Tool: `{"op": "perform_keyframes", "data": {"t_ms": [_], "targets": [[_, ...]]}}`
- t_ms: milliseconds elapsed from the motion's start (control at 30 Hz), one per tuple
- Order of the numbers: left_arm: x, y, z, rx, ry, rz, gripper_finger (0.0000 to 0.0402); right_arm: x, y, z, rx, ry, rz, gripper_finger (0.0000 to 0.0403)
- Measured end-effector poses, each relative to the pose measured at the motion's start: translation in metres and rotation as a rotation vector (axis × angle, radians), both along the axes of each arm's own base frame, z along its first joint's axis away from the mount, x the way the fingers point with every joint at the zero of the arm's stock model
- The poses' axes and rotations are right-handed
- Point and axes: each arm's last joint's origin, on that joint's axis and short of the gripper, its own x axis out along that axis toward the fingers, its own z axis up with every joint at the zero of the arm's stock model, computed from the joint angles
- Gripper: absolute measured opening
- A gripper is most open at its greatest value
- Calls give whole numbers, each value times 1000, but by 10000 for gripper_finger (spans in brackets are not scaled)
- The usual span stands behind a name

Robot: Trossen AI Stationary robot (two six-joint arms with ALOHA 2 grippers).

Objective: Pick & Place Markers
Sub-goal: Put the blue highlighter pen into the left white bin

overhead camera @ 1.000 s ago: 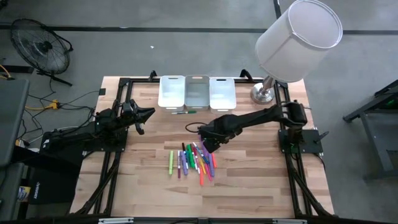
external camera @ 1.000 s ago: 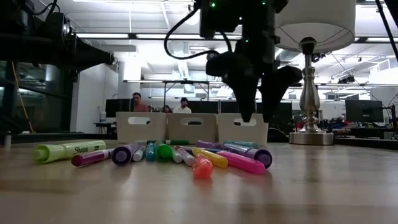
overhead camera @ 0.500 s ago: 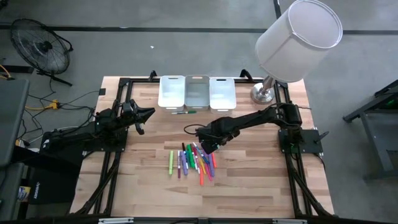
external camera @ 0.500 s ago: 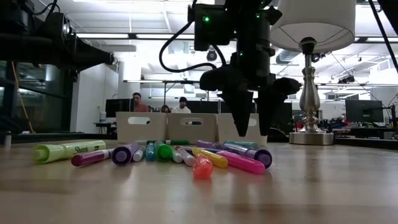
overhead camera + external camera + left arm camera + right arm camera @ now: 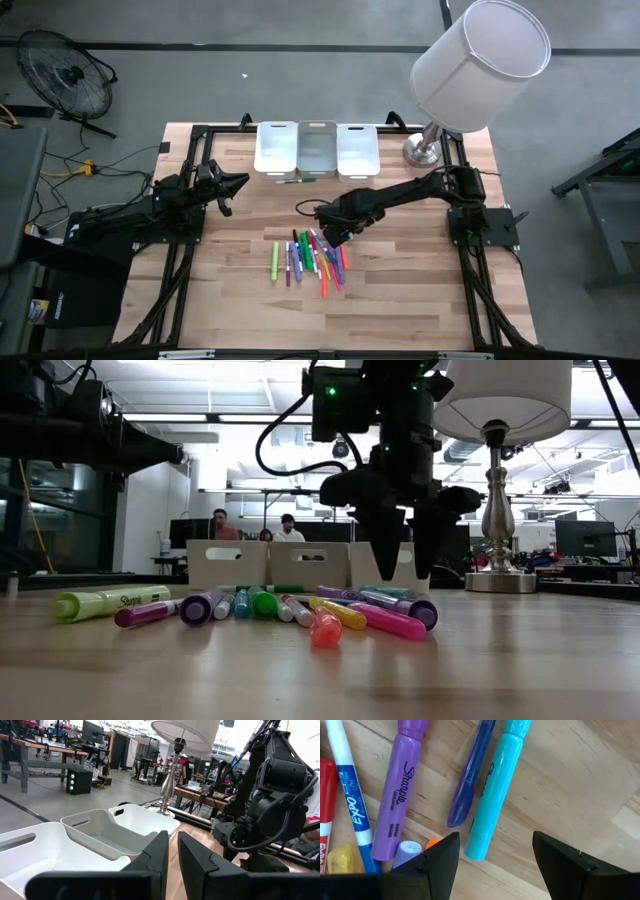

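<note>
Overhead layout: two arms, three bins, marker group on a wooden table.

The table (image 5: 420, 300) carries three white bins (image 5: 317, 147) side by side at its far edge, with a thin green marker (image 5: 297, 180) lying just in front of them. The markers (image 5: 309, 260) lie grouped near the table centre, mostly parallel, with a yellow-green one at the group's left side. The right gripper (image 5: 333, 231) sits over the far edge of the group. The left gripper (image 5: 238, 182) waits at the left side, well apart from the markers. A lamp (image 5: 470, 60) stands at the far right corner; a fan (image 5: 65, 75) stands on the floor.
</note>
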Motion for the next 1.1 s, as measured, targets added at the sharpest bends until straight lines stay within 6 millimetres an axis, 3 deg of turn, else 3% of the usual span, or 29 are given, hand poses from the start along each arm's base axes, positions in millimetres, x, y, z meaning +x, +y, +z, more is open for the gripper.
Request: {"op": "perform_keyframes", "data": {"t_ms": [300, 767, 1100], "targets": [[0, 0, 0, 0, 1, 0, 40, -7, 0, -16, 18, 7, -21, 240], [0, 0, 0, 0, 0, 0, 40, -9, -8, -16, 5, 38, -16, 240], [0, 0, 0, 0, 1, 0, 40, -7, -24, -20, -7, 41, -10, 240]]}}
